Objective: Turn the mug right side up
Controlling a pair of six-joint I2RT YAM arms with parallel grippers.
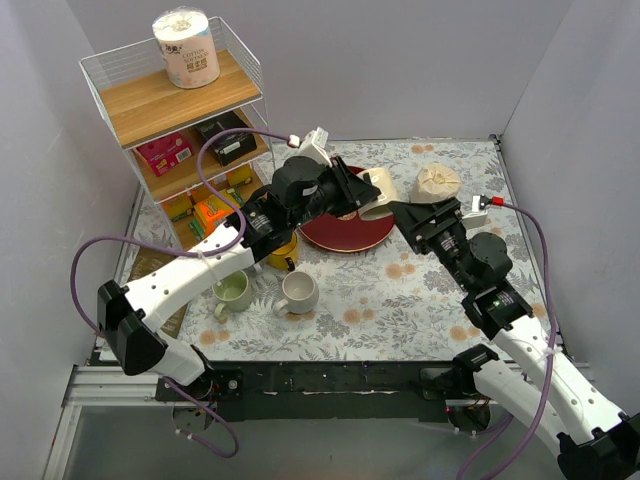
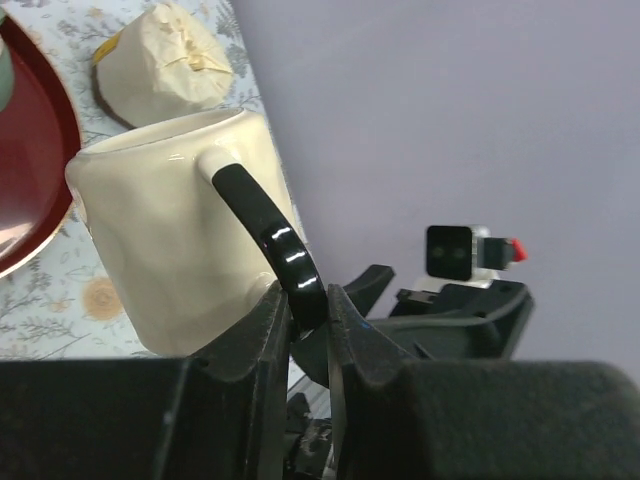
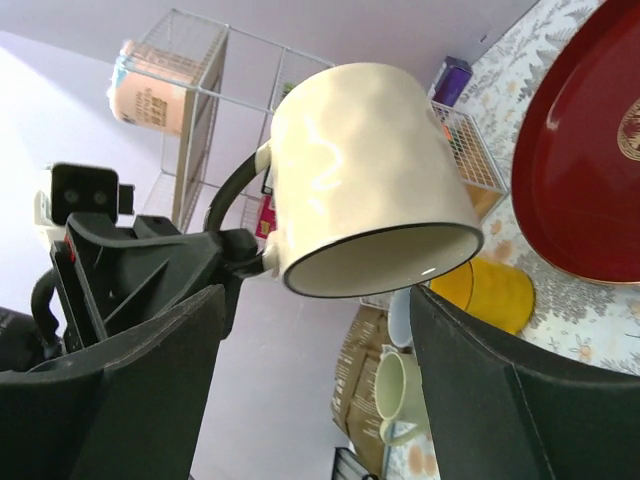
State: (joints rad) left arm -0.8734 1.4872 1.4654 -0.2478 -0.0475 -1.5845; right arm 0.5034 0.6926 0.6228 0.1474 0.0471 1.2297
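A cream mug [image 1: 379,193] with a black handle and black rim hangs in the air over the right edge of the red plate [image 1: 345,232]. My left gripper [image 1: 354,191] is shut on its handle [image 2: 275,240]. The mug [image 2: 165,240] lies tilted, its mouth facing my right gripper. In the right wrist view the mug [image 3: 355,170] shows its open mouth toward me. My right gripper [image 1: 410,215] is open, its fingers [image 3: 510,400] just in front of the rim, not touching.
A wrapped paper bundle [image 1: 438,182] lies behind the right arm. A white mug [image 1: 297,292], a green mug [image 1: 233,291] and a yellow item [image 1: 283,250] sit at the front left. A wire shelf rack [image 1: 180,120] with a paper roll stands at back left.
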